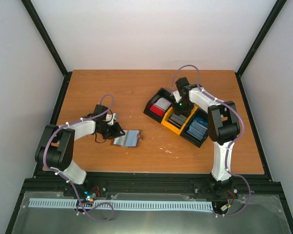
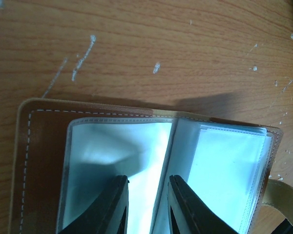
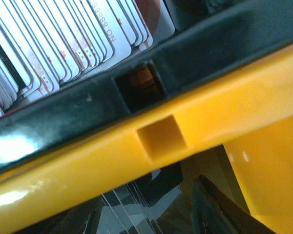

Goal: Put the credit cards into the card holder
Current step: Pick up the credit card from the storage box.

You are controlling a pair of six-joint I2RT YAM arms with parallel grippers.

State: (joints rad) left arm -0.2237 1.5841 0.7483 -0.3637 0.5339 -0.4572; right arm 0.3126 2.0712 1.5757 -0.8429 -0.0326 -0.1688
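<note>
The brown leather card holder [image 1: 128, 138] lies open on the table, pale blue-grey inside up. My left gripper [image 1: 118, 131] is at its left edge. In the left wrist view my left gripper [image 2: 148, 179] is open, its fingers resting on the clear sleeves inside the card holder [image 2: 39, 146], with nothing gripped. My right gripper [image 1: 178, 113] is low over the dark grey credit cards [image 1: 177, 119] in the tray's middle compartment. In the right wrist view my right gripper [image 3: 146, 200] is half open, its jaws over the grey cards [image 3: 136, 207].
The black-and-yellow tray [image 1: 172, 129] sits right of centre, its yellow wall [image 3: 185, 112] close to the right wrist camera. It holds red/white cards [image 1: 158, 107] in the left compartment, also in the right wrist view [image 3: 49, 53], and blue cards [image 1: 198, 127] in the right.
</note>
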